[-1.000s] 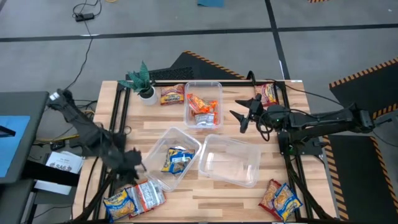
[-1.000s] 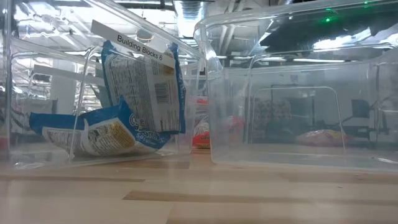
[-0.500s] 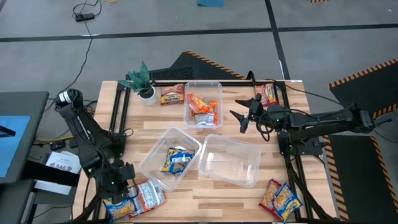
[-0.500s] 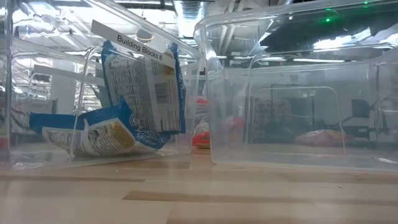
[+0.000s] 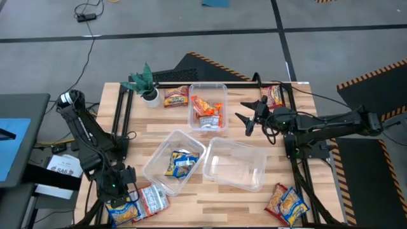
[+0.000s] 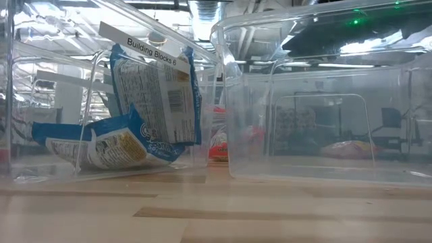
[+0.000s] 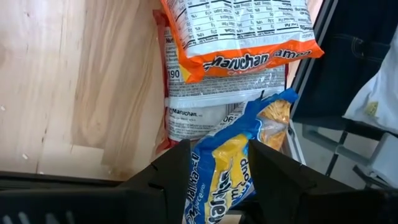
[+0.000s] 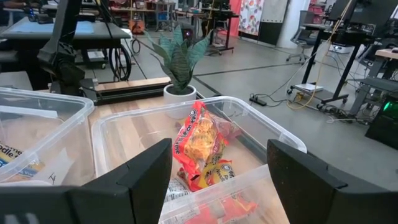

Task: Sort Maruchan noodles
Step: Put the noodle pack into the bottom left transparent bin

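Observation:
Three Maruchan noodle packets lie at the table's near left corner: a yellow-and-blue packet (image 5: pixel 122 210) (image 7: pixel 227 171), a silver-and-red packet (image 5: pixel 152 200) (image 7: pixel 217 109) and an orange packet (image 7: pixel 242 37). My left gripper (image 5: pixel 117 189) (image 7: pixel 221 180) points steeply down, open, a finger on either side of the yellow-and-blue packet. Another clear tub (image 5: pixel 175 162) holds yellow-and-blue packets (image 6: pixel 148 101). The far tub (image 5: pixel 208 105) holds orange packets (image 8: pixel 199 143). My right gripper (image 5: pixel 251 117) (image 8: pixel 217 180) hangs level and open beside the far tub. My left gripper straddles one end of the yellow-and-blue packet (image 7: pixel 217 186) from above, slanting down; the packet lies on the table, partly over the silver-and-red one. Whether the fingers (image 7: pixel 177 177) touch it I cannot tell.
A third clear tub (image 5: pixel 235 164) stands near the middle right. Loose packets lie by the potted plant (image 5: pixel 147 86), at the far right (image 5: pixel 275 95) and at the near right corner (image 5: pixel 286 202). Black frame posts (image 5: pixel 121 121) run along both table sides.
My left gripper has swung from beside the tub with the yellow-and-blue packets toward the table's near left corner and come down over the loose packets there, tipping more steeply downward. It has kept still for the last half second. No packet has moved.

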You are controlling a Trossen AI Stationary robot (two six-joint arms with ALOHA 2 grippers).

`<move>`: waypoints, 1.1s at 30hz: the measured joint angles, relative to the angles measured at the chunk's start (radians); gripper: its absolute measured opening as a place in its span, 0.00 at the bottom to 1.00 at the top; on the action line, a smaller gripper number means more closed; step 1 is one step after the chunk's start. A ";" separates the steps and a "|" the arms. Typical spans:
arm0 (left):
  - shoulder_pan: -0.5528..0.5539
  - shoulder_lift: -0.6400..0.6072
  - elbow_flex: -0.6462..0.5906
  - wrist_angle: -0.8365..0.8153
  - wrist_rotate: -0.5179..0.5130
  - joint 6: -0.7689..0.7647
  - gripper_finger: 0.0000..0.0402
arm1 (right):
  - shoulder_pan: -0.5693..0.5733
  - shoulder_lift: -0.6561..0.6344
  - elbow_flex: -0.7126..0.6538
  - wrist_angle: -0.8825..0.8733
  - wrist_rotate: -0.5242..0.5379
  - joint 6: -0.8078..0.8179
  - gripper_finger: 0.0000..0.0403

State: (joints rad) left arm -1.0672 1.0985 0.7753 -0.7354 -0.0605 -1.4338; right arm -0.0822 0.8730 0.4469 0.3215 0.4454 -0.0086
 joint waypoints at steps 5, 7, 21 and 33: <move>0.000 0.000 -0.001 -0.011 0.000 -0.009 0.36 | 0.000 0.000 0.000 -0.002 0.000 -0.001 0.70; 0.000 0.000 -0.001 -0.010 0.000 -0.011 0.36 | 0.000 0.000 0.000 -0.002 0.000 0.000 0.70; 0.000 0.001 -0.042 0.069 0.024 0.008 0.36 | 0.000 0.000 0.000 -0.007 0.000 0.000 0.70; -0.040 0.014 -0.042 0.047 0.029 -0.046 0.36 | 0.000 0.000 0.000 -0.019 0.000 0.000 0.70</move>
State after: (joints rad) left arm -1.1067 1.1129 0.7334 -0.6884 -0.0319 -1.4799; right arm -0.0826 0.8734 0.4469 0.3023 0.4454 -0.0082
